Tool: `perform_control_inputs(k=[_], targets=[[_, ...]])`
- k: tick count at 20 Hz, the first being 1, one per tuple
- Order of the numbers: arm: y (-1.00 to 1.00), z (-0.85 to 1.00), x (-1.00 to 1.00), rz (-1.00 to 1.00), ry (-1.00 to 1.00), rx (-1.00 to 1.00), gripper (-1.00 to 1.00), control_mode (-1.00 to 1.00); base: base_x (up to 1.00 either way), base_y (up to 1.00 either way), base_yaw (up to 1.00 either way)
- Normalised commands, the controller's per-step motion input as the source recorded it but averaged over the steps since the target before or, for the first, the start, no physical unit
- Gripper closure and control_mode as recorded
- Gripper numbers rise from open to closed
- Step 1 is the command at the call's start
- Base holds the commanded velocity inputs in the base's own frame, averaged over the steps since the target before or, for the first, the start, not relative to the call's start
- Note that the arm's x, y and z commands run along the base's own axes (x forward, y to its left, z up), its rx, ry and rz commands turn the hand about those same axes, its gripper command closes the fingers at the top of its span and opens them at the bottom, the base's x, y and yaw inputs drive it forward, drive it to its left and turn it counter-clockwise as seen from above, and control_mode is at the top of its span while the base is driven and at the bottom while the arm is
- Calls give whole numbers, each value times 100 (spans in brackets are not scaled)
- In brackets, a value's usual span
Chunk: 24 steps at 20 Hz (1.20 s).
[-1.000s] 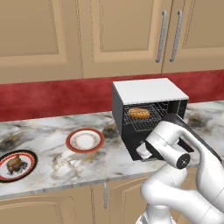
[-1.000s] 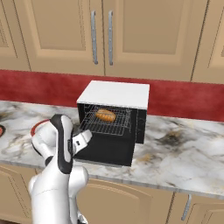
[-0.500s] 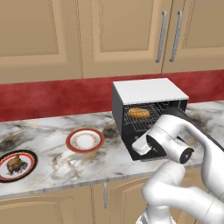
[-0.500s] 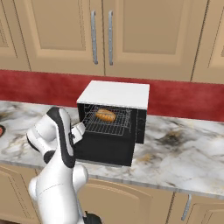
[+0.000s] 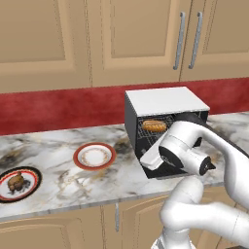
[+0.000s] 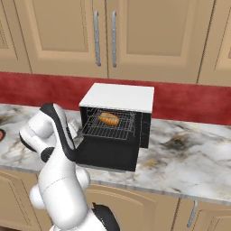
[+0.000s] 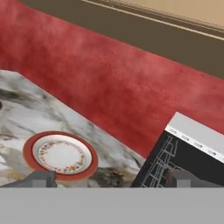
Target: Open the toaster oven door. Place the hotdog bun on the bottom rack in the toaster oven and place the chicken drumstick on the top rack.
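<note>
The toaster oven [image 5: 165, 104] stands on the counter with its door [image 6: 108, 155] folded down flat. The hotdog bun [image 5: 154, 126] [image 6: 108, 118] lies on a wire rack [image 6: 110, 128] inside; I cannot tell which of the two racks it is on. The chicken drumstick [image 5: 15, 181] sits on a black, red-rimmed plate at the far left. My gripper [image 7: 111, 181] is open and empty. It hangs left of the oven front, over the counter, and faces the red wall. Its hand [image 5: 151, 158] covers the door's left part in the left base view.
An empty red-rimmed plate [image 5: 95, 155] [image 7: 61, 155] lies on the marble counter between the oven and the drumstick's plate [image 5: 29, 187]. Wooden cabinets hang above the red backsplash. The counter's front edge runs just in front of the folded-down door.
The arm has swung left, away from the oven mouth, with the gripper staying open. The bun has stayed on its rack.
</note>
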Motion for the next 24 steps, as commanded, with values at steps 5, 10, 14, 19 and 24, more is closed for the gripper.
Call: perform_control_inputs(k=[5,10,14,19,24], targets=[[0,72,-36,0,21,-13,-100,-100,0,0,0],[1,70,-35,0,13,-14,-100,-100,0,0,0],[8,64,-36,0,3,-14,-100,-100,0,0,0],[13,66,-37,0,0,-14,-100,-100,0,0,0],[20,67,-34,0,-5,-19,-100,-100,0,0,0]])
